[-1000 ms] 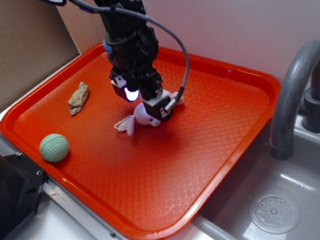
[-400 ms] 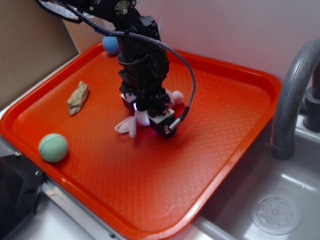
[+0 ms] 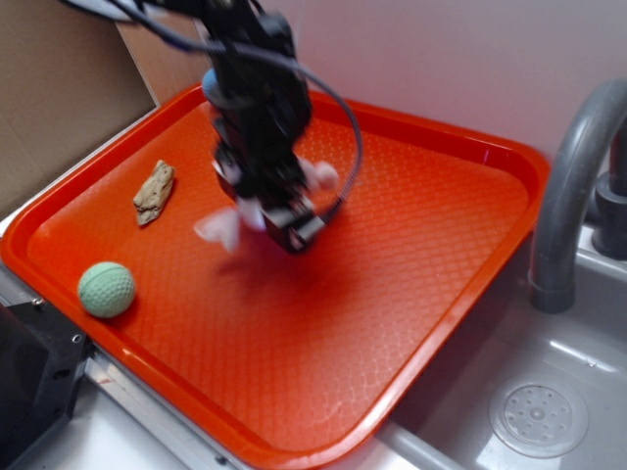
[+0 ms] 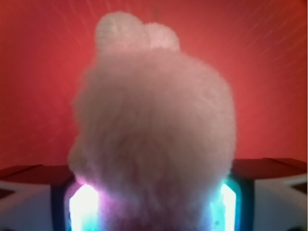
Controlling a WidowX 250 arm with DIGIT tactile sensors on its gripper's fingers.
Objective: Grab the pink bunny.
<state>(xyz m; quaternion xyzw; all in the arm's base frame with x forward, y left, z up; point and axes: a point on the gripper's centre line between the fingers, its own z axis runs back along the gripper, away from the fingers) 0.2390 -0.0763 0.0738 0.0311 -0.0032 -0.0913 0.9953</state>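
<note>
Nearest the camera, a green dimpled ball [image 3: 106, 289] sits by the front left rim of the orange tray [image 3: 460, 264]. Further in, the claw [image 3: 272, 213] is clenched on the pink bunny [image 3: 318, 176], blurred above the tray's middle; the wrist view shows the plush [image 4: 154, 144] pinched between lit pads [image 4: 83, 208]. A tan rock-like chunk [image 3: 154, 192] lies left, apart. A grey faucet [image 3: 573, 186] stands right.

Motion-blurred black gripper [image 3: 269, 211] over orange tray [image 3: 431, 284], jaws clamped on pink bunny [image 3: 230, 223], pale ears sticking out left, green ball [image 3: 106, 289] near-left corner, tan chunk [image 3: 154, 192] far left, grey faucet [image 3: 568, 186] right, sink drain [image 3: 539, 419] near-right
</note>
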